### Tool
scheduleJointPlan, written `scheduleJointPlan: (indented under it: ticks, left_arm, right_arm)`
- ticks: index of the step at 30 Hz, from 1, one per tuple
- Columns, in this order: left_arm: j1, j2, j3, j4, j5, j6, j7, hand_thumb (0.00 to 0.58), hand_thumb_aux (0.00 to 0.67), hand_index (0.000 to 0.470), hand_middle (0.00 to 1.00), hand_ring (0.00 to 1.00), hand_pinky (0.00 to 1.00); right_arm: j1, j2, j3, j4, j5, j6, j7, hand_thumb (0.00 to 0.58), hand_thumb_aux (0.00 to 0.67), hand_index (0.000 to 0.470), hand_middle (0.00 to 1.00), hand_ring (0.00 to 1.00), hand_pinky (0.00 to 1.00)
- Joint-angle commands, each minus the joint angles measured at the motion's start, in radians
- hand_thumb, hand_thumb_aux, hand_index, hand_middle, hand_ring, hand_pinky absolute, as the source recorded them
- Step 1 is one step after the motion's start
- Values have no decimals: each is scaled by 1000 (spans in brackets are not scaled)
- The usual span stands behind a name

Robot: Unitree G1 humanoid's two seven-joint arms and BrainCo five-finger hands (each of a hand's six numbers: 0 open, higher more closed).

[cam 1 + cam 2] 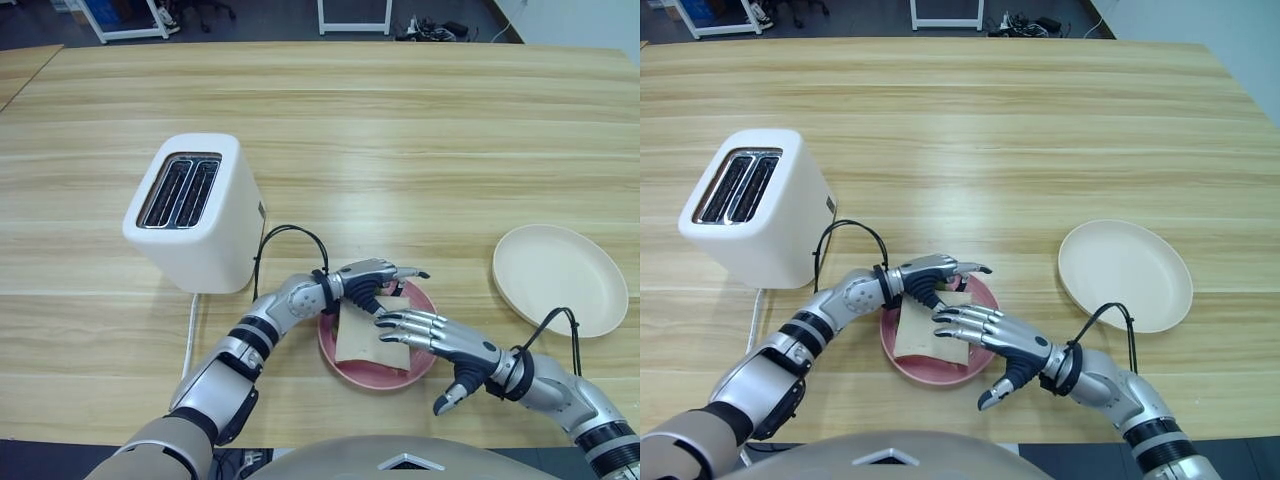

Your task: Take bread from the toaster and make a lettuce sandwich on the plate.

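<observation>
A pale bread slice (356,341) is held over the pink plate (372,383) near the table's front edge. My left hand (378,274) hovers over the plate's far rim with fingers stretched out to the right, holding the bread by its far edge. My right hand (432,336) is held over the plate's right side, fingers spread, its fingertips above the bread's right edge. The white toaster (192,215) stands to the left of the plate, its two slots (180,190) dark with no bread sticking out. Whether anything lies under the left palm is hidden.
An empty cream plate (558,278) sits to the right, near the front edge. The toaster's white cord (190,330) runs down toward the table front, left of my left arm. Bare wooden table (400,140) extends behind.
</observation>
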State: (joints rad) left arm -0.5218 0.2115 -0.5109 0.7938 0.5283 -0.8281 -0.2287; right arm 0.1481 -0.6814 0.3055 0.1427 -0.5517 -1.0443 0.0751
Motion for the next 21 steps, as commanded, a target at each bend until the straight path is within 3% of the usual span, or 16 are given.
scheduleJointPlan:
  ticks: [1,8,17,18,20,21]
  left_arm:
    - [-25,37,29,-3,40,34,84,0,0,0,980,980,980]
    - [-47,59,68,5,67,80,210,0,0,0,973,973,973]
    - [-29,69,147,-141,94,126,445,0,0,0,631,631,631]
    - [-18,71,155,-170,113,137,482,0,0,0,522,522,522]
    - [19,85,190,-280,160,155,579,0,0,0,39,39,39]
    - [44,94,215,-346,169,155,615,0,0,0,0,0,0]
  right_arm:
    - [37,-65,-12,81,-146,172,57,0,0,0,0,0,0]
    - [1,-47,23,114,-217,236,29,0,0,0,0,0,0]
    - [-83,-21,116,193,-316,306,-24,0,0,0,0,0,0]
    - [-90,-21,123,198,-327,317,-31,0,0,0,0,0,0]
    - [-99,-25,130,208,-346,342,-49,0,0,0,0,0,0]
    - [-102,-30,132,212,-348,350,-57,0,0,0,0,0,0]
